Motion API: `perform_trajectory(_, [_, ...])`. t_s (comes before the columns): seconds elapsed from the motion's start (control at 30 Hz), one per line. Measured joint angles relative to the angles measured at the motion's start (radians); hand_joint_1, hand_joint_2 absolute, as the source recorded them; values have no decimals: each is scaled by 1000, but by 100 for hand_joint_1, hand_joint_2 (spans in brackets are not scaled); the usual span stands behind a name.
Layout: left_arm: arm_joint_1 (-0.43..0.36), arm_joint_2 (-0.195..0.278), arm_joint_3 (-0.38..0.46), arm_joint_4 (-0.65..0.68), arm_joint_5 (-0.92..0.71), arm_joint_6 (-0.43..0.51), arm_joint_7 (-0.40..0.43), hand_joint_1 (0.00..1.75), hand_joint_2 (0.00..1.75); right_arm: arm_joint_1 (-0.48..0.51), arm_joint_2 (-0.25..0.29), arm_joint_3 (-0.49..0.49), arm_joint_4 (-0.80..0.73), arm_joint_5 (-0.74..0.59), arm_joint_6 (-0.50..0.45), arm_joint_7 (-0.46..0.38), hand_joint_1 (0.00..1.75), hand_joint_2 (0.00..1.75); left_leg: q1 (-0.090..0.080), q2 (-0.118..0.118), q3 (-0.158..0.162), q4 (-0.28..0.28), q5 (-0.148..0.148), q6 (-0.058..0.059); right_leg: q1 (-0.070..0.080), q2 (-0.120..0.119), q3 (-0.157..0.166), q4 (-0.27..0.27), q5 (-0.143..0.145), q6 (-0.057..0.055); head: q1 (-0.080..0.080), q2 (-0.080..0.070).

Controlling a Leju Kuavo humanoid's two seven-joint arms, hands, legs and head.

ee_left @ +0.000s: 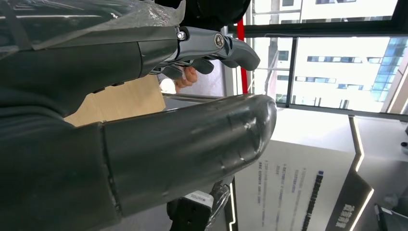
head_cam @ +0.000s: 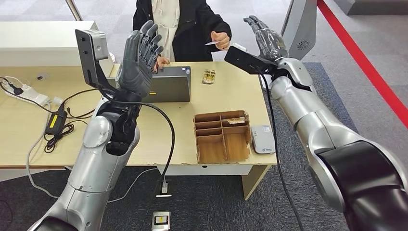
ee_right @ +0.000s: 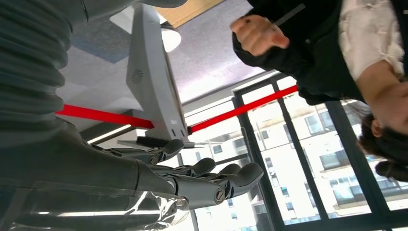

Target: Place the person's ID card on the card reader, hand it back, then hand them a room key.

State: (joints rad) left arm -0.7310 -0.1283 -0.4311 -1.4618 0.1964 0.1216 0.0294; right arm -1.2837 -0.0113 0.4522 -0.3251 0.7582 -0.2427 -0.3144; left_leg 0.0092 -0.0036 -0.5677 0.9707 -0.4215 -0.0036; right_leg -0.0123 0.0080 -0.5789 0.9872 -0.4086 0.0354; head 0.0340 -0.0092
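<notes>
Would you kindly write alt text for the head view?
A person's hand holds a card at the far side of a wooden desk, near the robot's raised, empty right hand. Its left hand is raised, fingers spread, before a laptop; a divided wooden box and white card reader sit nearer.

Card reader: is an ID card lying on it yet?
No. In the head view the white card reader on the table is bare, and the person's hand holds a card near the open right hand.

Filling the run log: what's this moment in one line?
left hand: raised, empty | right hand: raised, empty, near ID card | card: in person's hand | card reader: bare
</notes>
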Motion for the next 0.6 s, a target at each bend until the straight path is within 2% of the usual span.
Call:
perform_trajectory(0.13, [4, 3, 0, 0, -1, 15, 1, 0, 0, 5, -1, -23, -14, -51, 26, -65, 0, 175, 0, 0, 0, 0, 0, 0, 0, 0, 0, 0, 0, 0, 0, 0])
perform_trajectory(0.27, [16, 11, 0, 0, -1, 24, 1, 0, 0, 34, -6, -35, -45, -97, 99, -94, 0, 175, 0, 0, 0, 0, 0, 0, 0, 0, 0, 0, 0, 0, 0, 0])
perform_trajectory(0.5, [44, 31, 3, -15, -4, 16, 5, 0, 0, 129, -37, -34, -162, -199, 244, -92, 0, 175, 0, 0, 0, 0, 0, 0, 0, 0, 0, 0, 0, 0, 0, 0])
perform_trajectory(0.6, [53, 37, 3, -26, -4, 12, 10, 0, 0, 173, -56, -31, -226, -225, 276, -79, 0, 175, 0, 0, 0, 0, 0, 0, 0, 0, 0, 0, 0, 0, 0, 0])
